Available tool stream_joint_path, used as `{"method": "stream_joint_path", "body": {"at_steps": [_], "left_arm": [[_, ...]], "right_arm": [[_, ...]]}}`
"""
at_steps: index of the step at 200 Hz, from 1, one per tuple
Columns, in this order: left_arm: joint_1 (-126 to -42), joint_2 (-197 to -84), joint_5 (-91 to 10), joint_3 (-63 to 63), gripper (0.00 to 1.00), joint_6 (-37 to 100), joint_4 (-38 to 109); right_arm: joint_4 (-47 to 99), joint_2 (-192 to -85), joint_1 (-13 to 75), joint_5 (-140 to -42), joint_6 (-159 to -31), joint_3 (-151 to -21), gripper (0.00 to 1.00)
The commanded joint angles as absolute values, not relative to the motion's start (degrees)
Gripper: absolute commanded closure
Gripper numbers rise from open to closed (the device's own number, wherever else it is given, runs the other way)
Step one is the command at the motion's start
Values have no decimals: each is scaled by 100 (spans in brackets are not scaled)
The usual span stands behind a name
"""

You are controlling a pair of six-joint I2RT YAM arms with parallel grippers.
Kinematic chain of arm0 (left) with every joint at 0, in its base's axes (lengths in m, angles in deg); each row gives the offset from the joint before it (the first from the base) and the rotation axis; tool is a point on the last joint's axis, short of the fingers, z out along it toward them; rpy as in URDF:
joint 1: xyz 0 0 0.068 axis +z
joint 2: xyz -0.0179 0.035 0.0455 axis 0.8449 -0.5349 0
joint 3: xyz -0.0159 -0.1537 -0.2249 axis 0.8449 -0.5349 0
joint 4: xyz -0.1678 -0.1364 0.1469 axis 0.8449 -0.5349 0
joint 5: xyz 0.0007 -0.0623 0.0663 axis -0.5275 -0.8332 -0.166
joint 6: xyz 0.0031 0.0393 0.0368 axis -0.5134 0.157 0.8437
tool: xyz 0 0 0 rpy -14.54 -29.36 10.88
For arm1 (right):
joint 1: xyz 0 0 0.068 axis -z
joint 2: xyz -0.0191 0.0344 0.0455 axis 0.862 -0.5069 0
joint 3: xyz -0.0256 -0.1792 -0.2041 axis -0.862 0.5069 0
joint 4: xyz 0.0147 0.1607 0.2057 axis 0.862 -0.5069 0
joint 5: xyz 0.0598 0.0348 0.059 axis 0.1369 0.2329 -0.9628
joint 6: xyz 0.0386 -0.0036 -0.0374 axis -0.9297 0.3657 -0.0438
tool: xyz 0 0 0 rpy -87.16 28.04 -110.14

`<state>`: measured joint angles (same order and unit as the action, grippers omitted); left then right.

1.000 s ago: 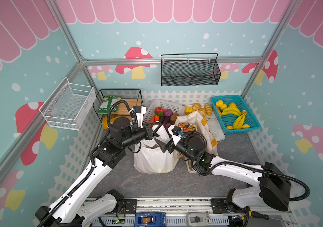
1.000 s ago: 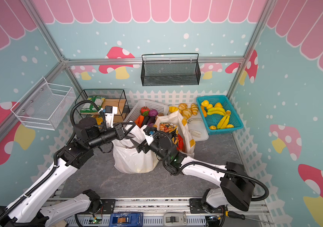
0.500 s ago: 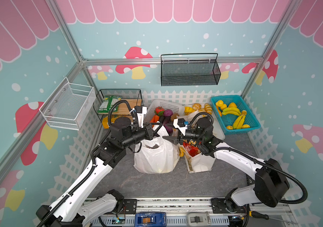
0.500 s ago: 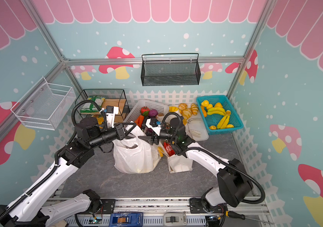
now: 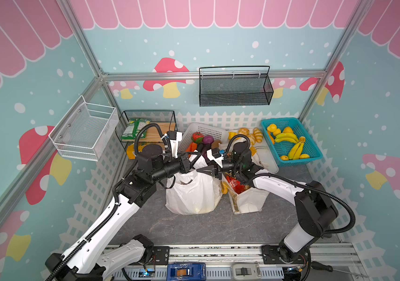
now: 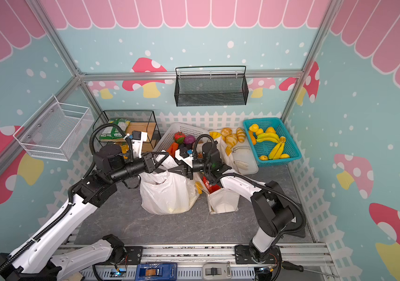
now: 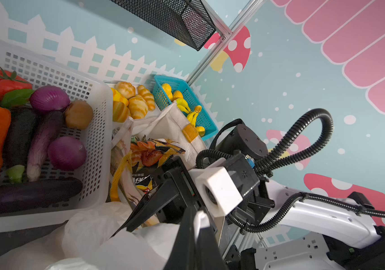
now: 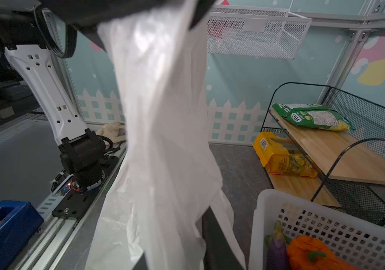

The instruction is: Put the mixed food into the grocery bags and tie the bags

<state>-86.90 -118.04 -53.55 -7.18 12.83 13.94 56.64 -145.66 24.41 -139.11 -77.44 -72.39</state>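
Note:
The white plastic bag (image 5: 191, 194) (image 6: 167, 194) stands mid-table, with something yellow showing through near its bottom. My left gripper (image 5: 197, 158) (image 7: 198, 211) is shut on one handle and holds it up. From the right, my right gripper (image 5: 200, 171) (image 8: 175, 229) has its jaws closed in on a bunch of the bag's plastic near the top. The cream canvas tote (image 5: 250, 199) (image 6: 223, 202) leans beside the bag, under the right arm. A red crisp packet (image 5: 236, 186) and a yellow-and-dark snack packet (image 7: 149, 154) sit inside the tote.
Behind the bags stands a white basket (image 5: 208, 131) of vegetables. A white tray (image 5: 267, 158) of bread and a teal basket (image 5: 291, 141) of bananas are at the back right. A black wire shelf (image 5: 145, 129) with green packets is at the back left.
My right gripper sank a little at the plastic bag's top and closed its jaws from wide open. The left gripper kept hold of its handle.

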Motion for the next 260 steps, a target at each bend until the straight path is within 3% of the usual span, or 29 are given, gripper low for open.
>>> {"method": "stream_joint_path", "body": {"at_steps": [1,24,60,117,175,214,260], "left_arm": [[-8649,-11834,-5437,-467,100,1358,1401],[-8645,-11831,-5404,-451,100,1411,1401],[-8643,-11650,-5221,-447,56,1880,1243],[-8508,-10719,-5040,-584,26,3685,17],[-7225,-9547,-4830,-1373,25,4157,-636],[-6282,-9489,-4847,-1661,25,4141,-667],[-5497,-10024,-6169,-1947,26,4151,-359]], "right_arm": [[6073,-14624,2522,-14048,-7865,-7096,85],[6123,-14545,2562,-13654,-8061,-7034,96],[6162,-14343,2625,-12999,-8650,-6875,100],[6264,-14200,2668,-12616,-9288,-6676,100],[6356,-14141,2708,-12559,-9244,-6629,100],[6522,-14181,2739,-12664,-9279,-6567,100],[6620,-14116,2776,-12778,-9306,-6516,100]]}}
